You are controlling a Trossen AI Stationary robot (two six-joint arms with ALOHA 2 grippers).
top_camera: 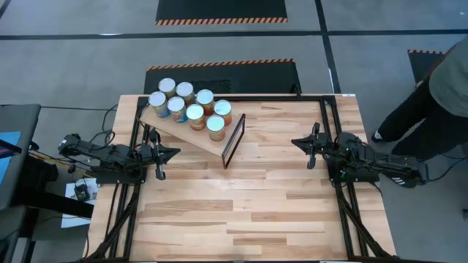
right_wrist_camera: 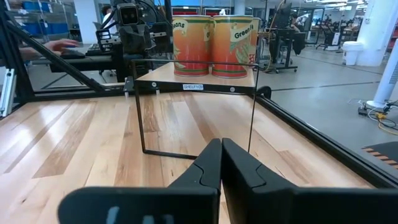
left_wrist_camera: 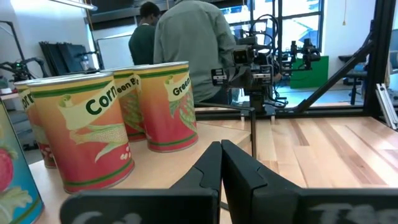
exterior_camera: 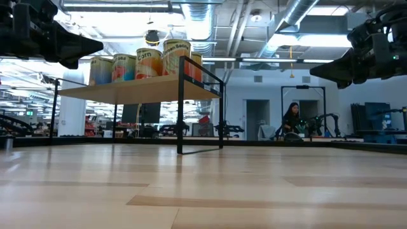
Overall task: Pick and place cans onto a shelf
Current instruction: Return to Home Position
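we count eight cans (top_camera: 195,115), two rows of four on the shelf (top_camera: 194,139) at the far left of the table (top_camera: 256,212), seemingly sorted by label. one black frame (top_camera: 232,139) props up the shelf end. two arms sit at their own sides, empty. left gripper (top_camera: 172,153) fingers together, right gripper (top_camera: 296,142) same, so we judge placing done.

The tabletop (top_camera: 248,204) lies open between left claw (top_camera: 176,153) and right claw (top_camera: 294,142), except the shelf (top_camera: 186,136) with cans (top_camera: 194,112) near the left.

A person (top_camera: 447,84) stands beside the wooden tabletop (top_camera: 248,212), while a stripe-edged black mat (top_camera: 265,79) lies beyond it.
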